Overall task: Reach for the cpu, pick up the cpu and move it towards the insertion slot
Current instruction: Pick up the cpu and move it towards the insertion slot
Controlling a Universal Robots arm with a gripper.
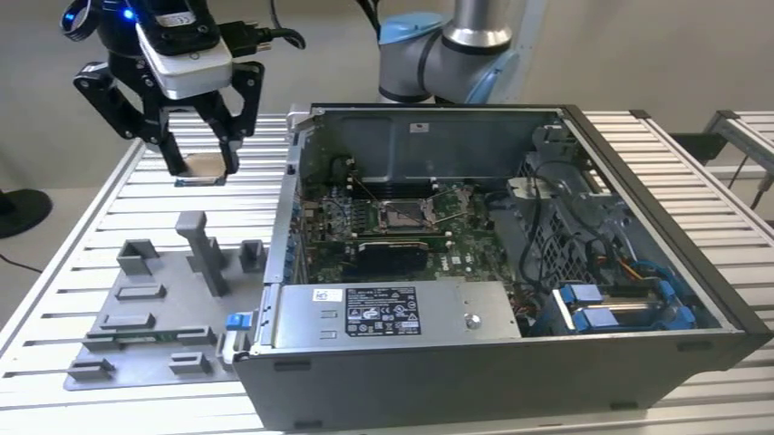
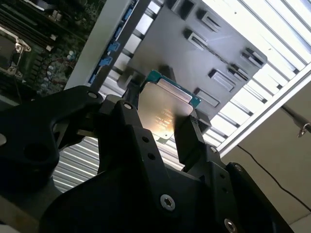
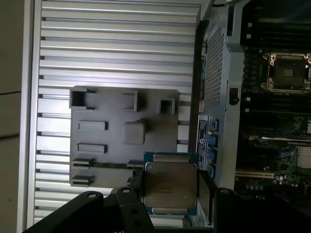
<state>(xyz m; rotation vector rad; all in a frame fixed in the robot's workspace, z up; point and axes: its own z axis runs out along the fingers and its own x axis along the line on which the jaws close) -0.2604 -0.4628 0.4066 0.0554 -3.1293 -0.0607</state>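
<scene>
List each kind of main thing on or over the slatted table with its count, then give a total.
gripper, shut on the cpu: 1
cpu: 1
grey fixture plate: 1
open computer case: 1
Total: 4

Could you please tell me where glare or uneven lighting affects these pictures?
In the second wrist view the table slats are washed out white and the cpu carries a warm glint; in the first wrist view the light is dim, darkest inside the computer case; in the exterior view lighting is even, with a blue light glowing on the arm.
</scene>
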